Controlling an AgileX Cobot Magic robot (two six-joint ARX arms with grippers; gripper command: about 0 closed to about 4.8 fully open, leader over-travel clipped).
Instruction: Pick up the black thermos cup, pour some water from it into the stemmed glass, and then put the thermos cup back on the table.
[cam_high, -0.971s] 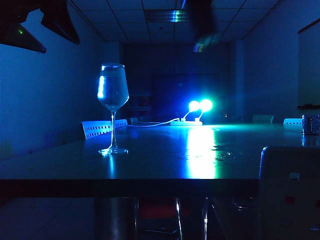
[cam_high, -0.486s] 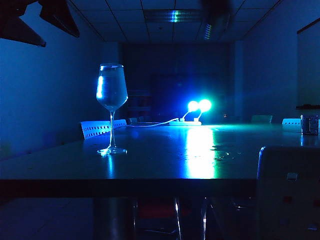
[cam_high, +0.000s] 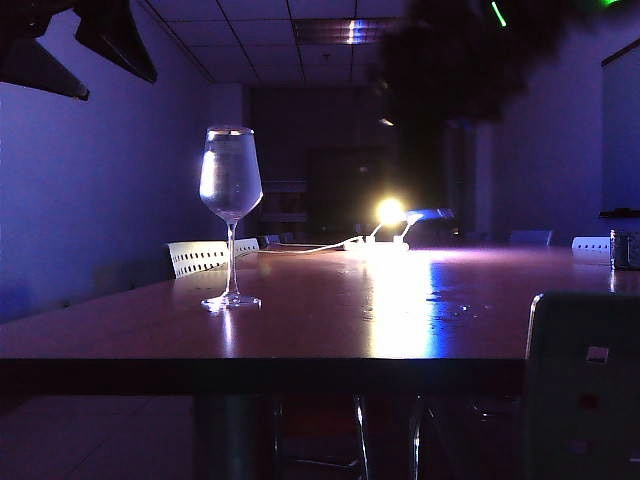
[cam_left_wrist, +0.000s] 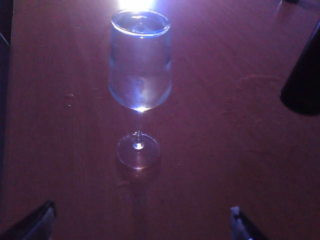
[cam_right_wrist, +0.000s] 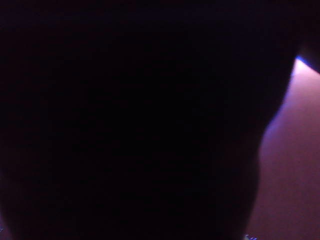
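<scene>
The stemmed glass (cam_high: 231, 215) stands upright on the table (cam_high: 330, 325) at the left, its bowl holding water. In the left wrist view the stemmed glass (cam_left_wrist: 139, 75) is straight ahead of my left gripper (cam_left_wrist: 142, 220), which is open and empty with its fingertips (cam_left_wrist: 44, 219) far apart. In the exterior view the left gripper (cam_high: 85, 60) hangs high at the top left. A black mass, the black thermos cup (cam_right_wrist: 130, 120), fills the right wrist view and hides the right gripper's fingers. A blurred dark shape (cam_high: 455, 60) is in the air at the top right.
A bright lamp (cam_high: 390, 212) with a cable shines at the table's far end. White chair backs (cam_high: 205, 257) stand behind the glass. Water spots (cam_high: 450, 300) lie on the wood. A dark grey chair back stands at the near right and a small container (cam_high: 625, 248) at the far right.
The dark blurred shape at the top has moved right and grown larger and lower. The room light turned from blue to a warm purple. The glass and left gripper stayed put.
</scene>
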